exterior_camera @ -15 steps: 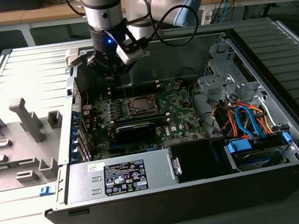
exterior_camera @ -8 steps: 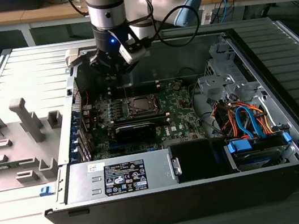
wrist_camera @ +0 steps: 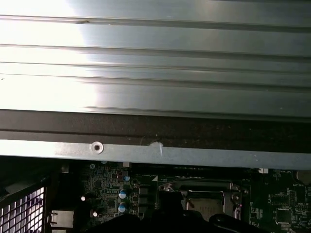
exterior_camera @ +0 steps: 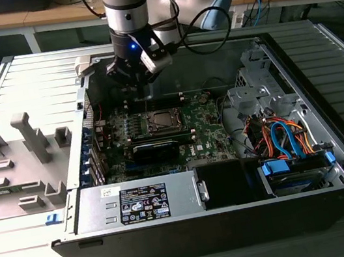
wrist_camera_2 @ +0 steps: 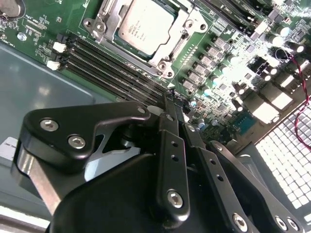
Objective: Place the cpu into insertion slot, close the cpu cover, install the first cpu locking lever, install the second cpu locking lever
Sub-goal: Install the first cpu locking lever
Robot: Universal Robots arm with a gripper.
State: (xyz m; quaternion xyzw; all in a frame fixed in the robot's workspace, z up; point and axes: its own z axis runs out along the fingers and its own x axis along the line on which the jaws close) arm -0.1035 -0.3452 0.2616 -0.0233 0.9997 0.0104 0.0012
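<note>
- Above the rear edge of the green circuit board (exterior_camera: 159,130), inside the open computer case (exterior_camera: 336,160), the claw (exterior_camera: 136,81) hangs on the arm, clear of the board, in the exterior view
- Claw fingers (wrist_camera_2: 172,141) meet at their tips in the second wrist view, pressed together with nothing between them
- Cpu (wrist_camera_2: 146,25) lies flat in the insertion slot (wrist_camera_2: 109,22), pale silvery face up, silver rim around it; same slot at (exterior_camera: 163,120)
- Cpu cover: cannot tell from these views whether it is down over the chip
- Long black narrow slots (wrist_camera_2: 112,65) run just beside the socket, between it and the fingers
- Grey fixture blocks (exterior_camera: 29,142) stand on the surface at the exterior view's left, close beside the case
</note>
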